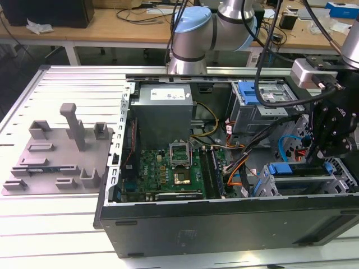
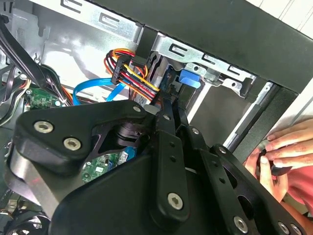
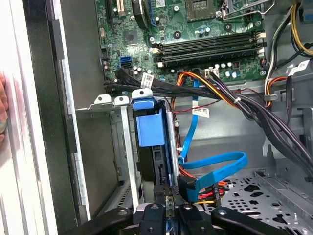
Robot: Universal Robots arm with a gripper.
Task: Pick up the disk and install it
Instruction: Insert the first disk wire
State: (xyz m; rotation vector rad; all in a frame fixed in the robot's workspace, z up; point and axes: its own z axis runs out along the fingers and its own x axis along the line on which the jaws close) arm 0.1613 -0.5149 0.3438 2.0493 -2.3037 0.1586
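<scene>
The computer case [image 1: 224,224] lies open on the slatted table [image 1: 61,224], with the motherboard [image 1: 168,174] exposed at the centre of the exterior view. A grey tray [image 1: 56,157] with upright posts rests on the table at centre left of that frame, apart from the case.

The disk [image 3: 149,128] stands on edge in the metal drive cage [image 3: 128,147] at the lower right of the case in the exterior view. In the first wrist view its blue plastic frame sits between the cage rails at the frame's centre. A blue data cable [image 3: 215,164] and an orange-and-yellow wire bundle [image 2: 132,73] run just beside the cage.

The tool [image 3: 170,193] is lowered into the case directly at the disk's near end, at bottom centre of the first wrist view. It is clamped on something, but whether that is the disk cannot be told.

A person's hands hold a small dark object clear of the case, at centre right of the second wrist view.
</scene>
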